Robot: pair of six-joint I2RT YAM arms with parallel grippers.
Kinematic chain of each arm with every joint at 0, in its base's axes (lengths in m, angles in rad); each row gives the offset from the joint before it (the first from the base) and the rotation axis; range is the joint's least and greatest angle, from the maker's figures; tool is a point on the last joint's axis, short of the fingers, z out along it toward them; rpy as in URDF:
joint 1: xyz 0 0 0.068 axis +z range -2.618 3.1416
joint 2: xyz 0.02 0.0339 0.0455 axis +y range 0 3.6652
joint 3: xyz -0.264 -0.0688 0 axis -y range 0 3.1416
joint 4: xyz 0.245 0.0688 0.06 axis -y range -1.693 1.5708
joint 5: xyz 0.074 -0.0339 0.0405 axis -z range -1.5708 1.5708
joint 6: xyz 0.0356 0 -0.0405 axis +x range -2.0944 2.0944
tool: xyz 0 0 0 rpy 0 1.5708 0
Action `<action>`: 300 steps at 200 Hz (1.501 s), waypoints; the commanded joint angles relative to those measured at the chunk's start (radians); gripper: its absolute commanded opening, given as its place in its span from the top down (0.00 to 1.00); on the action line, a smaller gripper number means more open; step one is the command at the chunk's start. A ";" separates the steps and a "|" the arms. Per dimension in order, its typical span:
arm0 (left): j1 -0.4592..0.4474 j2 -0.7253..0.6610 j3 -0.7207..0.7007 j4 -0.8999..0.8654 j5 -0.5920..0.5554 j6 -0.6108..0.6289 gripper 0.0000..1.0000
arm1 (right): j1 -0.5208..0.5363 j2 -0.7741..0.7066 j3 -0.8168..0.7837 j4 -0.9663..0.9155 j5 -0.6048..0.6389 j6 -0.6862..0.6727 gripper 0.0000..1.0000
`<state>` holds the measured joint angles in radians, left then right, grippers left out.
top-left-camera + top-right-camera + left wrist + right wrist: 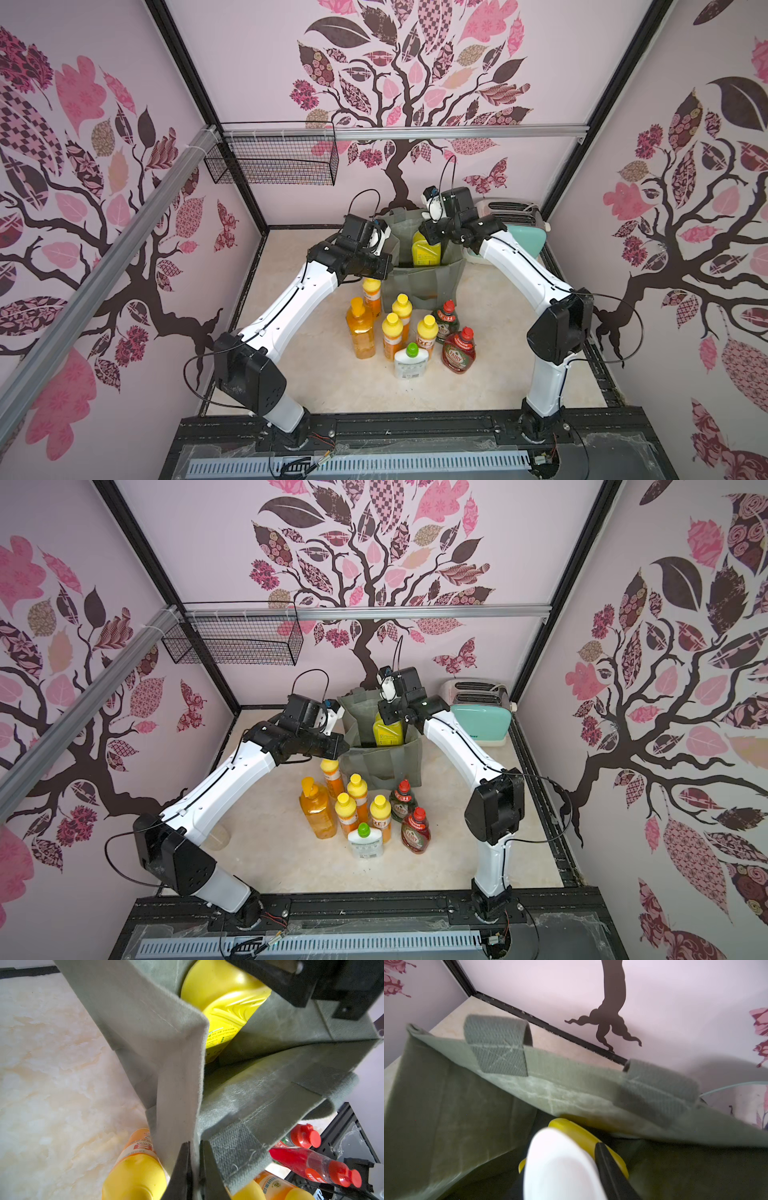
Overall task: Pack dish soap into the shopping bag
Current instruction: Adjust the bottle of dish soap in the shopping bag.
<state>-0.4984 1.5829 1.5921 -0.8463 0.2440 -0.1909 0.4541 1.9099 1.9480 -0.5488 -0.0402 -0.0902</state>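
Grey-green shopping bag (419, 286) stands open at the centre of both top views, toward the back of a marble-look table (328, 390). L gripper (194, 1146), seen close-up from its wrist cam, is pinched tight on the bag's left corner fold, with fabric between its fingers. A big yellow bottle (426, 249) w/ white pump (560, 1163) is inside the bag, its lower part hidden behind the front wall. R gripper (431, 236) hangs over the bag's mouth at the bottle's top. One black finger (610, 1167) lies against the pump's side, and the gripper most likely grips the pump.

Eight more bottles stand clustered in front of the bag, lower centre:
- four small orange bottles (391, 332) w/ yellow caps
- orange pump bottle (359, 328)
- green bottle (446, 322) and red bottle (459, 349), both red-capped
- white bottle (409, 361) w/ green cap

Toaster (511, 210) sits at right rear, and a wire basket (274, 162) hangs upper left.
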 commanded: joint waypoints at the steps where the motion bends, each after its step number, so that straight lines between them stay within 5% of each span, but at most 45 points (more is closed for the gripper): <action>1: -0.005 0.016 0.059 -0.059 0.000 0.039 1.00 | -0.012 -0.031 0.155 0.198 -0.018 -0.052 0.96; 147: 0.058 0.084 0.159 -0.149 -0.092 0.058 1.00 | -0.138 -0.037 0.004 0.293 -0.152 -0.170 0.94; 170: 0.060 0.089 0.197 -0.145 -0.070 0.032 0.66 | -0.138 -0.018 -0.010 0.288 -0.169 -0.155 0.89; 195: 0.072 0.120 0.294 -0.171 -0.056 0.010 0.42 | -0.138 -0.032 -0.055 0.309 -0.176 -0.140 0.72; 211: 0.086 0.148 0.397 -0.193 -0.048 0.000 0.29 | -0.138 -0.045 -0.054 0.303 -0.170 -0.130 0.40; 239: 0.115 0.227 0.559 -0.220 -0.027 -0.016 0.11 | -0.137 -0.081 -0.004 0.270 -0.175 -0.077 0.10; 300: 0.129 0.390 0.681 -0.246 0.002 -0.023 0.09 | -0.137 -0.333 -0.174 0.224 -0.122 0.089 0.01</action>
<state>-0.3691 1.9167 2.2635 -1.0538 0.2359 -0.2131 0.3191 1.6890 1.8626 -0.3038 -0.2100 -0.0853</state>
